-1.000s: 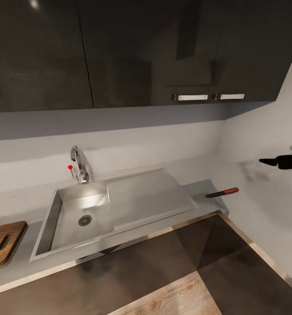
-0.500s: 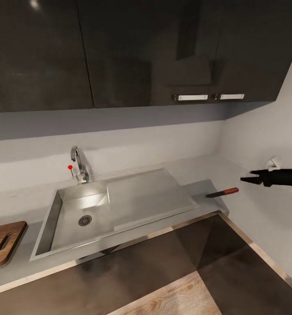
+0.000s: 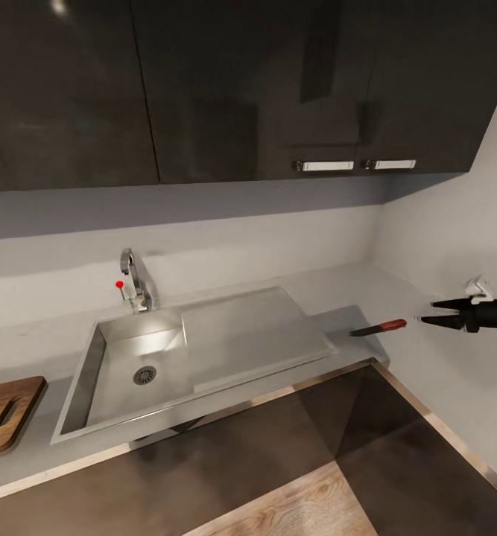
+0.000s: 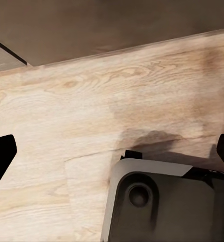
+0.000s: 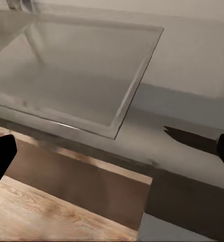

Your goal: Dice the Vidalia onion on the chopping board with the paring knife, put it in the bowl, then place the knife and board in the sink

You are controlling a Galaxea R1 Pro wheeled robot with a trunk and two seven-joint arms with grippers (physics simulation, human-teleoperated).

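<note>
With the paring knife (image 3: pixel 379 327) lying on the countertop (image 3: pixel 427 350) just right of the sink (image 3: pixel 121 372), I hold my right gripper (image 3: pixel 425 312) unclenched, level beside its handle, lined up for pickup. Chopping board (image 3: pixel 6 413) sits far left.

Bare surface (image 3: pixel 434 357) lies all around the paring knife (image 3: pixel 379 327); the sink (image 3: pixel 196 350) sits just left of its blade.

Quick count: one sink (image 3: pixel 77 387) with one drain (image 3: pixel 144 374), one tap (image 3: pixel 134 283) at 12 o'clock of the basin, one knife (image 3: pixel 378 327) at its 3 o'clock, one chopping board (image 3: pixel 2 413) at 9 o'clock, two cabinet handles (image 3: pixel 325 165) up top, one gripper (image 3: pixel 425 312)
</note>
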